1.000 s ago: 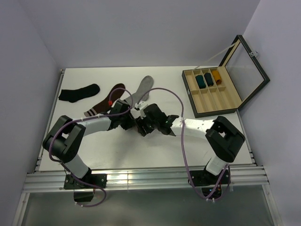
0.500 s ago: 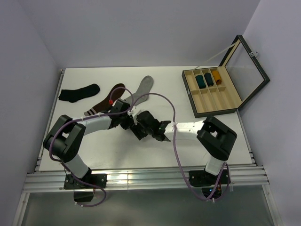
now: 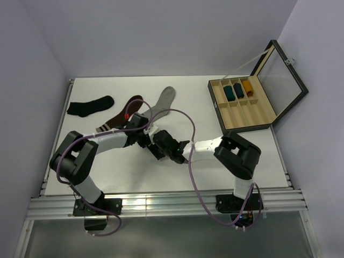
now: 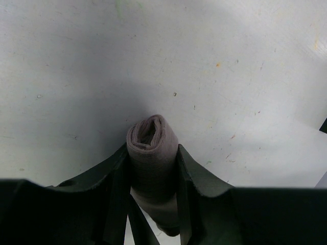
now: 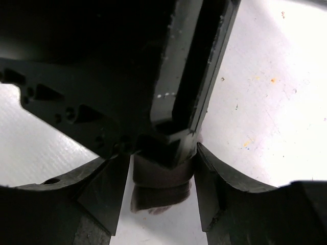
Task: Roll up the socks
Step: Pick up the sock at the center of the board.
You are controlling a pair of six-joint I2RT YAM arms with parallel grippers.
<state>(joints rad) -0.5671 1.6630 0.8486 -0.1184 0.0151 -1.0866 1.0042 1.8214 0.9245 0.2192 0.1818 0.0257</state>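
Observation:
The dusty pink sock is rolled into a tight tube with its open end facing the left wrist camera. My left gripper is shut on it, just above the white table. In the right wrist view the same roll sticks out below the left gripper's black body, and my right gripper stands open around it, its right finger touching the roll. In the top view both grippers, left and right, meet mid-table and hide the roll. The light grey sock lies flat behind them.
A black sock and a dark brown sock with a striped cuff lie at the back left. An open wooden box with rolled socks in its compartments stands at the back right. The purple cables loop over both arms.
My right arm has swung left and folded in, bringing its gripper up against the left gripper and around the roll. The left gripper has barely moved.

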